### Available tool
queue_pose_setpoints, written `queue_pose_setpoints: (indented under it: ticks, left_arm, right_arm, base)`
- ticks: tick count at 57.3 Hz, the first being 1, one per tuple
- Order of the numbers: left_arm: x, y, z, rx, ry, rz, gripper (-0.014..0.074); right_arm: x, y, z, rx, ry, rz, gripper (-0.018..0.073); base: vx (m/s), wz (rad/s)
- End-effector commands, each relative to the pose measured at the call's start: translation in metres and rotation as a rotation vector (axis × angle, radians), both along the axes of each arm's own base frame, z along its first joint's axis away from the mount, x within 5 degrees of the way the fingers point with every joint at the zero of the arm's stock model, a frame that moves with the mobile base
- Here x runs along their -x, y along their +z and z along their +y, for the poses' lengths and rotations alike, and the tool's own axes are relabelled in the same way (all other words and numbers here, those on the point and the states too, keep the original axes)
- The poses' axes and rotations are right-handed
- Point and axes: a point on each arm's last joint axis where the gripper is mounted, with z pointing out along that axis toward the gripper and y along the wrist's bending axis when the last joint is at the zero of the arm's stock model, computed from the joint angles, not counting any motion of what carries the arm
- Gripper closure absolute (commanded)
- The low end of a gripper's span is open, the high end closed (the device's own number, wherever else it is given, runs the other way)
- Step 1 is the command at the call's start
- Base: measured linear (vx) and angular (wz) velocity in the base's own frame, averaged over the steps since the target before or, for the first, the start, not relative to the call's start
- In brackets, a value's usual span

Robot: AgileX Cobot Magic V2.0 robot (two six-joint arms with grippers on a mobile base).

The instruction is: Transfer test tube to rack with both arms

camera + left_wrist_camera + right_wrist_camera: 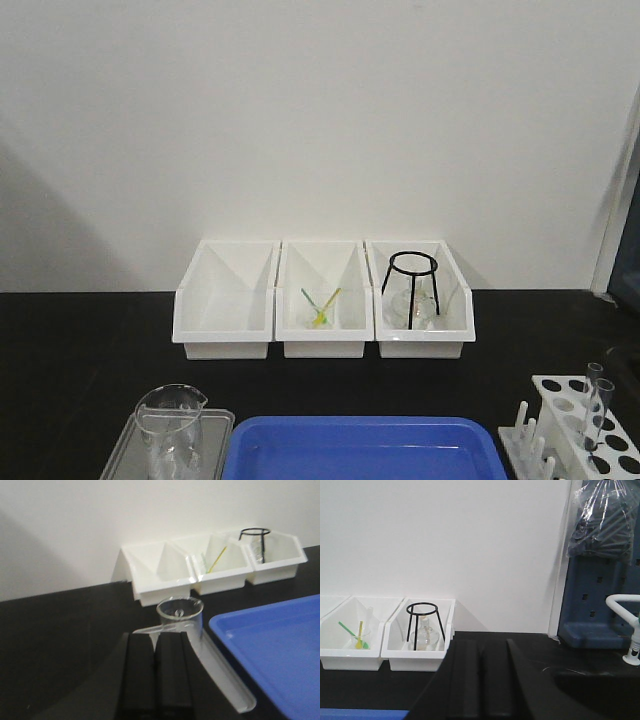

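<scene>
The white rack stands at the front right of the black table, pegs on its left side. A slender clear test tube stands upright in one of its holes. Neither arm shows in the front view. In the left wrist view my left gripper is shut and empty, just in front of the clear beaker, which holds no tube. The beaker also shows in the front view. In the right wrist view my right gripper is shut and empty over the dark table; the rack is out of that view.
Three white bins line the back wall; the middle holds green and yellow sticks, the right a black tripod and flask. A blue tray sits front centre. The beaker stands on a clear flat tray. A sink and tap lie right.
</scene>
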Motion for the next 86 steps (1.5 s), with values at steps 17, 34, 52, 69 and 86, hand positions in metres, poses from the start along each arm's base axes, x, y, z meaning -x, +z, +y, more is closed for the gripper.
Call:
queue_pose_setpoints:
  ticks: [17, 34, 52, 69, 86]
  left_arm:
    - [0.008, -0.032, 0.005, 0.091, 0.069, 0.025, 0.06]
    - [0.008, -0.025, 0.003, 0.096, 0.049, -0.048, 0.06]
    - [0.008, -0.025, 0.001, 0.075, 0.019, -0.049, 0.06]
    - [0.008, -0.025, 0.001, 0.071, 0.019, -0.05, 0.06]
    - [0.008, -0.025, 0.001, 0.071, 0.019, -0.05, 0.06]
  right_arm:
    - [0.001, 0.017, 0.002, 0.01, 0.018, -0.102, 0.057]
    - [0.001, 0.017, 0.002, 0.01, 0.018, -0.102, 0.057]
    - [0.001, 0.017, 0.002, 0.01, 0.018, -0.102, 0.057]
    - [0.001, 0.017, 0.002, 0.01, 0.018, -0.102, 0.057]
    - [0.001, 0.017, 0.002, 0.01, 0.018, -0.102, 0.057]
  base:
    - [0.0, 0.0]
    - [0.0, 0.0]
    - [0.0, 0.0]
    - [0.0, 0.0]
    - [0.0, 0.0]
